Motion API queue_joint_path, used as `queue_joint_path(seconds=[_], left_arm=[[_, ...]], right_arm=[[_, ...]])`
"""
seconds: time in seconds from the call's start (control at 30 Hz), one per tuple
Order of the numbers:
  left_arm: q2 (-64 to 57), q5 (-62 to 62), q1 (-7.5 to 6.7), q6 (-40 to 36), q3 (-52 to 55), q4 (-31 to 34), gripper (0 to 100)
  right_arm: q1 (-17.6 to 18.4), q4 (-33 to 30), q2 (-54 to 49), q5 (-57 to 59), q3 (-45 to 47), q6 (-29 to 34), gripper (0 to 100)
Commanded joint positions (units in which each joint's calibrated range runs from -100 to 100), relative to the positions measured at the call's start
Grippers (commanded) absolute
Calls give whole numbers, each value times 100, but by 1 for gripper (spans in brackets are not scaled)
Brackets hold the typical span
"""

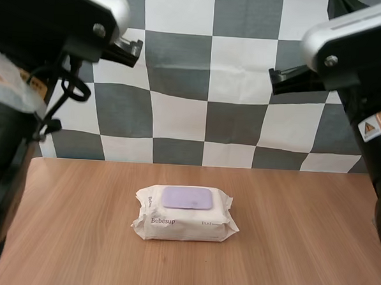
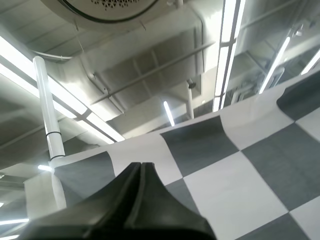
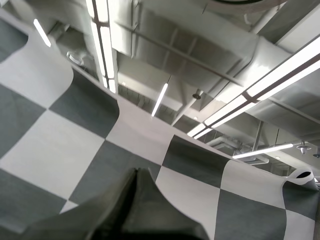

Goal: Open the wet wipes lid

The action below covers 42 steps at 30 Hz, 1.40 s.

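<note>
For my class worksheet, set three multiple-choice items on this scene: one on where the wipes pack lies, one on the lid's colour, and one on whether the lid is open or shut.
1. Where on the table does the pack lie?
A. at the left edge
B. near the middle
C. at the right edge

2. What colour is the lid?
A. green
B. red
C. lilac

3. What state is the lid in?
A. shut flat
B. flipped up
C. torn off

Key:
1 B, the pack sits about midway between the table's two sides.
2 C, the lid is a pale purple panel on the white pack.
3 A, the lid lies flush on the pack's top with no edge raised.
</note>
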Motion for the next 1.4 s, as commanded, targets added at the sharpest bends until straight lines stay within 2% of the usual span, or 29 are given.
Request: queue_joint_path(seconds=[0.0, 0.17, 0.3, 0.37, 0.47, 0.53, 0.6, 0.83, 0.93, 1.03, 1.17, 1.27, 1.37], left_arm=[[1088, 5728, 20, 151, -2088, 843, 0], [2105, 8046, 20, 1275, -2012, 289, 0], [2974, 9620, 20, 2095, -1734, -954, 0], [3183, 9717, 20, 2358, -1532, -1520, 0], [3230, 9606, 20, 3010, -1119, -2304, 0], [3153, 9488, 20, 3393, -768, -2420, 0], [3011, 9242, 47, 3472, -419, -2408, 0], [2260, 8841, 416, 3963, 548, -2747, 0], [2070, 8836, 540, 4428, 705, -3515, 0], [2045, 9204, 584, 5148, 720, -4509, 0], [2076, 10394, 584, 6248, 720, -5821, 0], [2076, 11333, 584, 6833, 720, -6342, 0], [2076, 11793, 584, 7233, 720, -6550, 0]], right_arm=[[-1, -917, 1614, 6695, -2640, -103, 0], [-1, -850, 2279, 7568, -2228, -858, 0], [-1, -674, 2552, 7775, -1716, -957, 0], [-1, -507, 2553, 7722, -1474, -1160, 0], [-1, 14, 2553, 7668, -1061, -1856, 0], [-1, 142, 2553, 7456, -743, -2286, 0], [-1, 108, 2569, 6962, -363, -2406, 0], [-1, 131, 2615, 5830, 319, -2671, 0], [-1, 256, 2641, 5773, 331, -2708, 0], [-1, 265, 2666, 5745, 331, -2717, 0], [-1, 294, 2666, 5745, 331, -2821, 0], [-1, 349, 2666, 5745, 331, -2821, 0], [-1, 416, 2666, 5745, 331, -2821, 0]])
